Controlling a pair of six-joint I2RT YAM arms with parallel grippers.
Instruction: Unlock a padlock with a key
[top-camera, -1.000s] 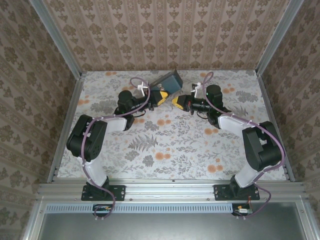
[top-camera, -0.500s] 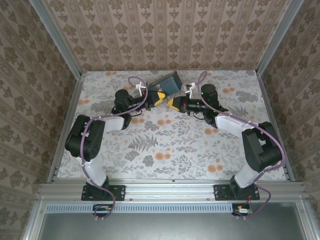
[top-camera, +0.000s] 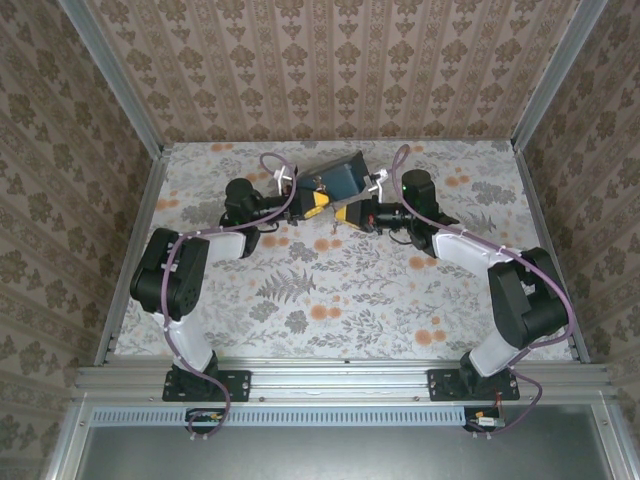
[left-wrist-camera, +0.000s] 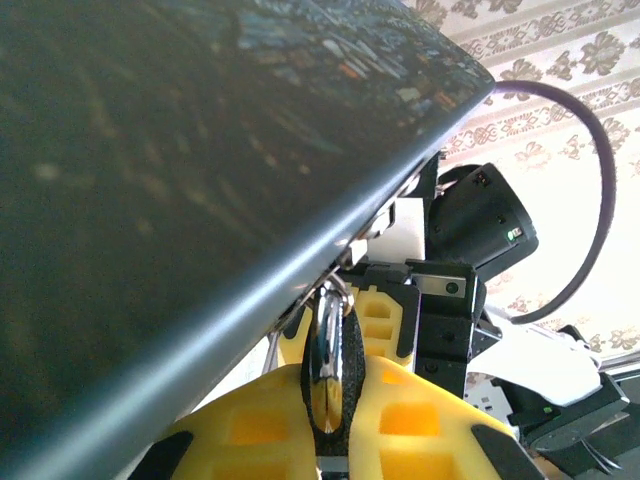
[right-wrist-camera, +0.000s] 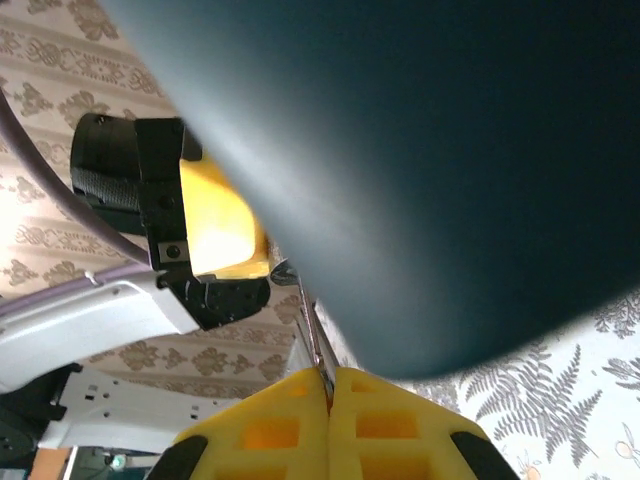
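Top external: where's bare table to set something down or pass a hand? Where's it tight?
Free: the wide near-centre stretch of table between the left arm and right arm; also the far-left corner and the strip along the right rail. Crowded: far centre, where the left gripper and right gripper meet at the dark case.

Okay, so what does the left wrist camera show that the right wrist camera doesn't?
Left wrist: the left hand shut on a rounded shiny metal loop, seen from behind its own yellow fingers, with the right hand facing it.
Right wrist: the right hand pinching a thin metal blade, the left hand opposite, and the fern-print tablecloth.
Both: the dark case looming overhead, a purple cable and patterned wallpaper.
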